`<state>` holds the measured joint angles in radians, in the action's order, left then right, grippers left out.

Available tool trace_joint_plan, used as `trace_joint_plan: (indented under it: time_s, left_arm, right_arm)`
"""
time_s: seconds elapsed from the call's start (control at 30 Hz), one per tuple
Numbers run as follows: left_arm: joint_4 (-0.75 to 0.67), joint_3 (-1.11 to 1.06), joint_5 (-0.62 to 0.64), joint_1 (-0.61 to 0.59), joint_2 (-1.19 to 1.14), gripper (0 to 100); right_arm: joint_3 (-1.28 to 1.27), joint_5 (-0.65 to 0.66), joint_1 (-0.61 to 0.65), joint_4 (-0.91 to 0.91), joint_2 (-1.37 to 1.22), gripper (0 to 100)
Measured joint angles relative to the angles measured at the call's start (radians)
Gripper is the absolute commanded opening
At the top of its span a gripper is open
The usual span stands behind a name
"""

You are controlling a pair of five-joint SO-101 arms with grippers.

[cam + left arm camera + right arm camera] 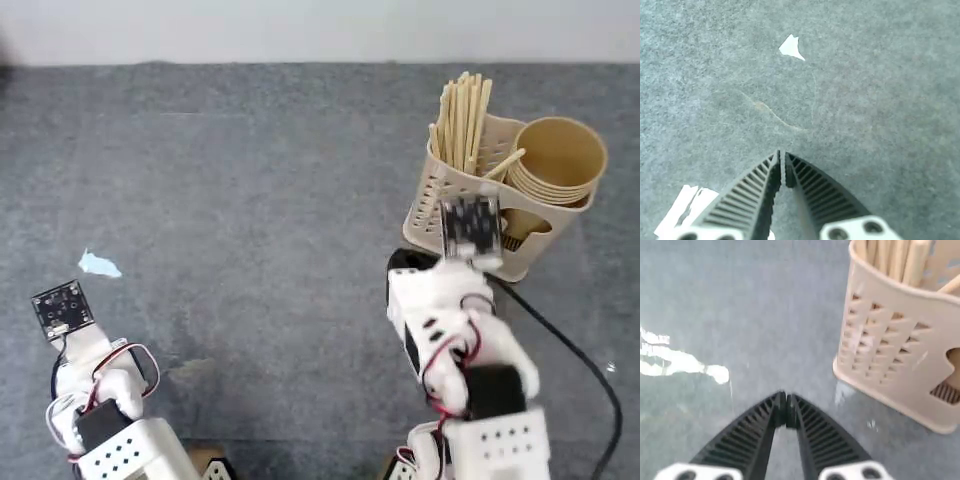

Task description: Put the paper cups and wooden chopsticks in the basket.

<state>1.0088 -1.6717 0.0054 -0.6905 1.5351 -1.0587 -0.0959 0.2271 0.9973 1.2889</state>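
The grey worktop (250, 180) is carrying the basket (428, 205) near its far right corner. The basket is already holding a stack of paper cups (560, 155) and a bundle of wooden chopsticks (462, 115) standing upright, so the task is looking essentially complete. The right pincer (786, 412) is hanging pinched together and empty just beside the basket. The left pincer (781, 167), likewise closed on nothing, is hovering toward the near left corner, near a small white scrap (791, 47).

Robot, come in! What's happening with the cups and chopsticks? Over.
Left end effector shut, empty; right end effector shut, empty. Paper cups and chopsticks in basket. White scrap far from basket.
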Motion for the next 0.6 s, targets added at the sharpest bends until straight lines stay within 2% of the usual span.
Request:
trace_joint_plan:
  time_s: [0.23,0.5,0.6]
  left_arm:
    - [0.0,0.0,0.0,0.0,0.0,1]
    - [0.0,0.0,0.0,0.0,0.0,1]
    - [0.0,0.0,0.0,0.0,0.0,1]
  right_arm:
    - [-0.282,-0.006,-0.008,-0.1,0.239,0.8]
    - [-0.512,-0.006,-0.006,-0.106,0.5,0.8]
    - [-0.551,-0.009,-0.008,-0.106,0.509,0.8]
